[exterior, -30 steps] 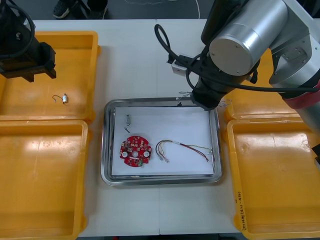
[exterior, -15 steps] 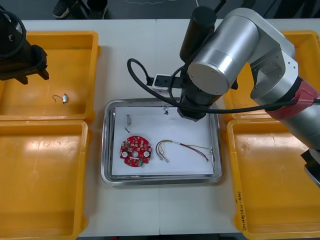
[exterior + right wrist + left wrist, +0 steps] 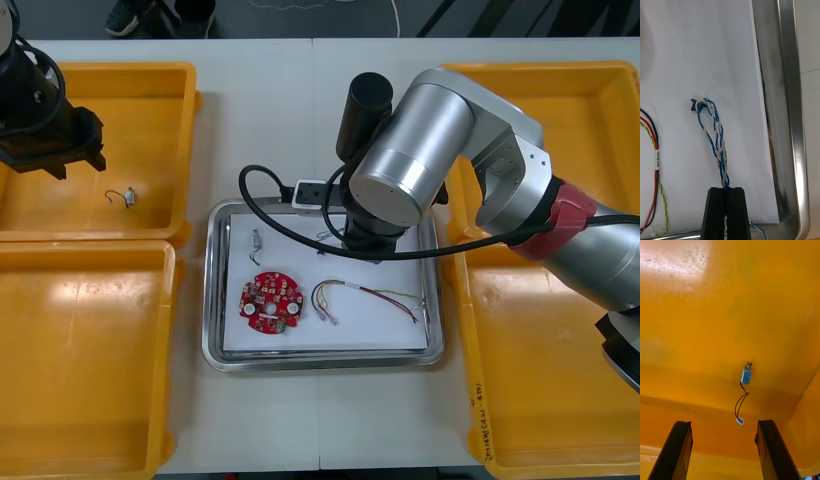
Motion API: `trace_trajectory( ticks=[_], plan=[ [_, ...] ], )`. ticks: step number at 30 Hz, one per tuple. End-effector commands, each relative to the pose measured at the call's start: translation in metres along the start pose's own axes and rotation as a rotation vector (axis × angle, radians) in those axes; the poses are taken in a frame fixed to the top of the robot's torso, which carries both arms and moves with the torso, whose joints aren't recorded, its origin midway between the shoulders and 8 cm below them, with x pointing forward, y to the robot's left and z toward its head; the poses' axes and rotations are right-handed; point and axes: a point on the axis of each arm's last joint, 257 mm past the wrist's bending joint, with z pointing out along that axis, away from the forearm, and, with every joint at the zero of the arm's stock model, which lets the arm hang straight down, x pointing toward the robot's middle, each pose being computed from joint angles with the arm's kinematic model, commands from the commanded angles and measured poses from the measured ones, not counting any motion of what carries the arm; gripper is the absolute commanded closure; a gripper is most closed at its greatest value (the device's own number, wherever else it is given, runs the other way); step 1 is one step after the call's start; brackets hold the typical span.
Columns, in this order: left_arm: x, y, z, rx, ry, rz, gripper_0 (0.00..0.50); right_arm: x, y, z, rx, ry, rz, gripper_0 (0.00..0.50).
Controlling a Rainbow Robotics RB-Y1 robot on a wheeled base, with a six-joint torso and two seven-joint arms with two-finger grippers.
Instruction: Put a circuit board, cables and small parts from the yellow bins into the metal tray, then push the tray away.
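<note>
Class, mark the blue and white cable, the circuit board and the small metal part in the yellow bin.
blue and white cable (image 3: 717, 138): right wrist view, twisted middle.
circuit board (image 3: 270, 301): front view, disc centre.
small metal part (image 3: 746, 375): left wrist view, metal body.

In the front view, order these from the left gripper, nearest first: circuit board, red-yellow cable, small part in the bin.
1. Small metal part, in the far left bin by the left gripper.
2. Circuit board, tray's left half.
3. Red and yellow cable, tray's right half, by the right gripper and its blue-white cable.
</note>
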Motion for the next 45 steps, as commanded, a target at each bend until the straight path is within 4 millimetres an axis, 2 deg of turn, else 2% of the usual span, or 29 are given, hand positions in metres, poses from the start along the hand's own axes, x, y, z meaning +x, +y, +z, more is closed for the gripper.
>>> trace_trajectory(
  ticks=[1,14,26,27,28,29,30,32,34,36,41,45],
  plan=[
    [-0.021,-0.022,-0.011,0.038,-0.054,0.119,0.000,-0.017,0.000,-0.003,0.023,-0.014,-0.082,0.500],
    [-0.011,-0.041,0.012,0.061,-0.020,0.137,0.000,-0.016,-0.003,0.024,0.035,-0.013,-0.079,0.500],
    [-0.008,-0.049,0.035,0.049,-0.024,0.162,0.000,-0.015,0.006,0.029,0.024,-0.003,-0.101,0.500],
    [-0.010,-0.050,0.037,0.051,-0.028,0.160,0.000,-0.014,0.006,0.029,0.024,-0.001,-0.103,0.470],
    [-0.010,-0.050,0.039,0.052,-0.029,0.161,0.000,-0.014,0.006,0.029,0.024,-0.001,-0.103,0.393],
    [-0.010,-0.050,0.039,0.052,-0.029,0.161,0.000,-0.014,0.006,0.029,0.024,-0.001,-0.103,0.393],
    [-0.010,-0.050,0.042,0.051,-0.030,0.158,0.000,-0.012,0.005,0.030,0.025,0.002,-0.099,0.269],
    [-0.011,-0.051,0.046,0.056,-0.031,0.159,0.000,-0.011,0.004,0.029,0.025,0.004,-0.101,0.130],
    [-0.012,-0.052,0.048,0.059,-0.036,0.161,0.000,-0.010,0.004,0.029,0.026,0.005,-0.096,0.046],
    [-0.012,-0.053,0.050,0.060,-0.038,0.162,0.000,-0.009,0.003,0.030,0.026,0.008,-0.095,0.002],
    [-0.014,-0.056,0.057,0.067,-0.044,0.163,0.000,-0.008,-0.002,0.025,0.035,0.004,-0.086,0.000],
    [-0.014,-0.055,0.065,0.069,-0.045,0.158,0.000,-0.006,-0.008,0.013,0.041,0.007,-0.075,0.000]
  ],
)
